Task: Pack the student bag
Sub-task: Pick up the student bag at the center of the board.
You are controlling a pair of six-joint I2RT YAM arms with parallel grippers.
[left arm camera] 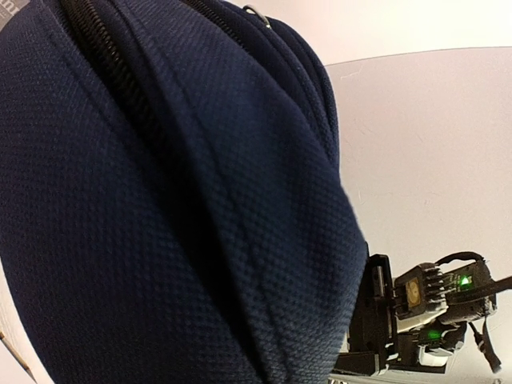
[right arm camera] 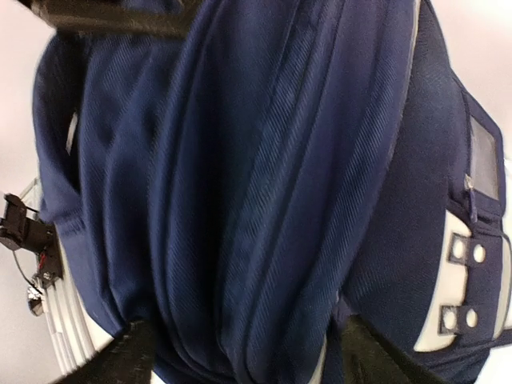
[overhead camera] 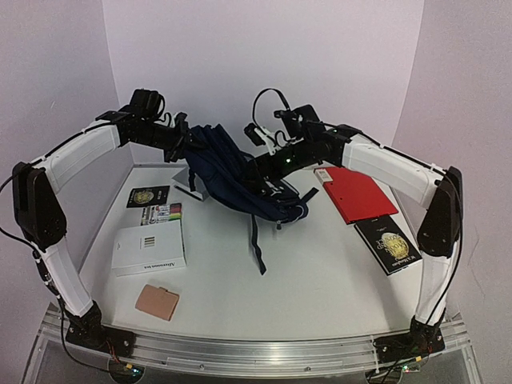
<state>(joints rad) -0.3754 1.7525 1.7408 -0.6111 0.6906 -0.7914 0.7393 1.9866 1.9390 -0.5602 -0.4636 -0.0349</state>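
On the smooth white bench (overhead camera: 320, 272), toward its far side, the student bag (overhead camera: 228, 172) slumps as a soft navy mound. Its upper end is raised at the left and its lower end rests on the surface. A black webbing strap (overhead camera: 257, 240) trails forward from it.

Left wrist view: the cloth shows a fine pebbled weave, with a black coil zipper (left arm camera: 120, 72) running along a rounded seam.

Right wrist view: the fabric falls in long ribbed folds, edged by a thin pale stripe (right arm camera: 412, 48). A pale grey patch (right arm camera: 468, 254) on it bears four round studs.

At the raised top of the bag, the left pincer (overhead camera: 184, 140) is together, clamped on the fabric. At the other side, the right pincer (right arm camera: 248, 352) has its dark fingers (right arm camera: 136, 356) apart with a thick fold of the bag between them; whether they press it cannot be told.

Right of the bag lies a flat red rectangular folder (overhead camera: 358, 194) and, nearer, a black book (overhead camera: 388, 244) with a gold emblem. Left of the bag lie a white rectangular book (overhead camera: 150, 246), a small black booklet (overhead camera: 148, 196) with a gold crest, and, smallest, a tan pouch (overhead camera: 157, 302) with rounded corners.
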